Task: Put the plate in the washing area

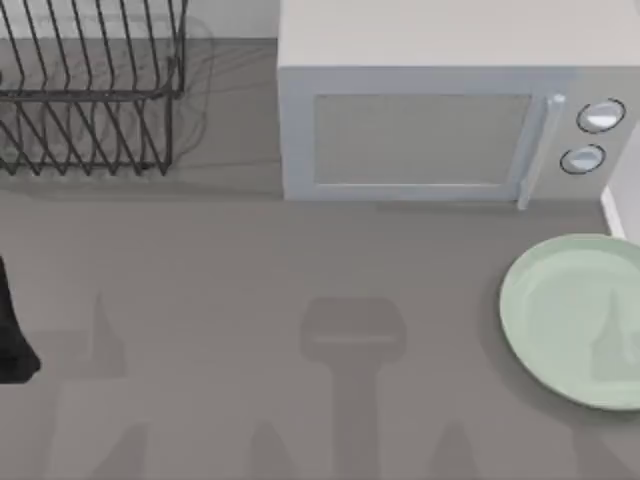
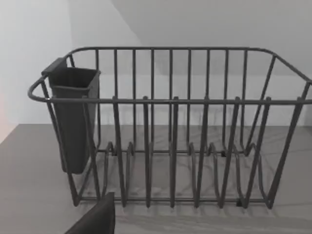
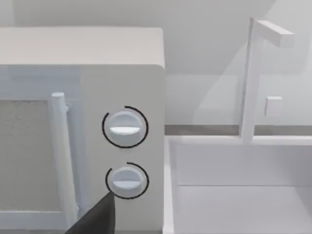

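The plate (image 1: 575,320) lies flat on the table (image 1: 250,330) at its right side, in front of the microwave (image 1: 430,120), cut off by the frame edge. It looks stiff, smooth, probably slippery; we would pinch its rim. The washing area (image 3: 234,195) sits just beside the microwave. We cannot tell how either hand stands, open or closed.

Top view looks down at a slant on the table (image 1: 250,300). Left wrist view faces the rack (image 2: 170,131) closely, level. Right wrist view faces the microwave (image 3: 83,126) dials and basin (image 3: 234,195); top view shares both.
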